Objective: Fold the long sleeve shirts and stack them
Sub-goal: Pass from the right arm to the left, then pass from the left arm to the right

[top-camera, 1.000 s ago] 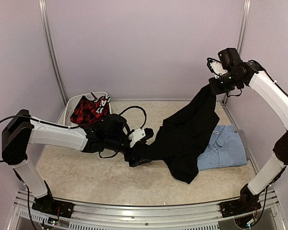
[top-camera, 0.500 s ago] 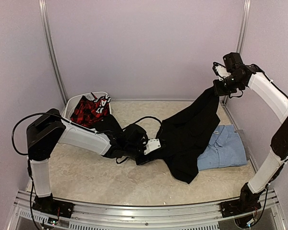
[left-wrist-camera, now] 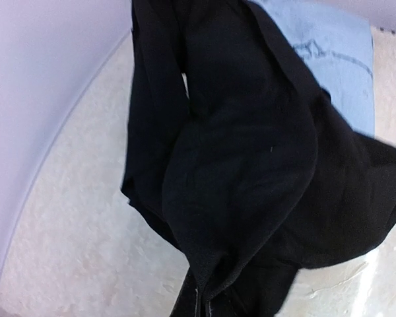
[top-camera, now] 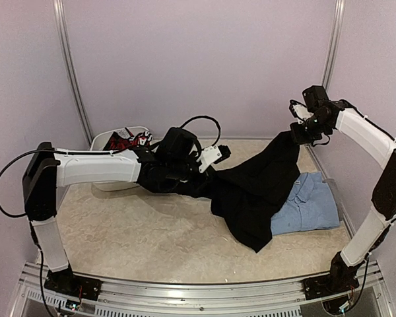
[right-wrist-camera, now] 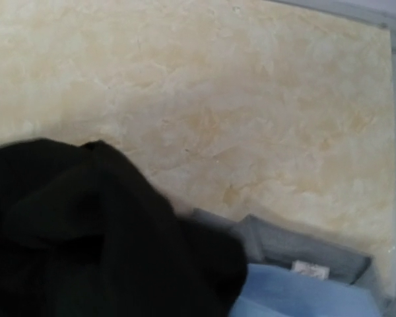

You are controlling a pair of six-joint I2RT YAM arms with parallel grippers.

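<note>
You see the black shirt (top-camera: 254,191) strung between both arms at centre right of the overhead frame. Its long axis climbs from the left gripper (top-camera: 210,177), low at mid-frame, to the right gripper (top-camera: 297,134), raised at upper right. The left pincer is clamped shut on a gathered fold, and the left wrist view shows the cloth funnelling to a pinch at the bottom edge. The right pincer holds the high corner, with the cloth drawn up in a peak to it, though its jaws are too small to make out. The slack middle sags onto the table (top-camera: 138,231) and overlaps the left edge of the light blue shirt (top-camera: 310,206), which lies flat at right, nearer the right arm. For the spreading ahead, the loose bulk hangs below and right of the left pincer. Collar, buttons and sleeves are lost in the folds. The right wrist view shows no fingers, and a grey layer (right-wrist-camera: 297,247) under the blue shirt cannot be identified.
</note>
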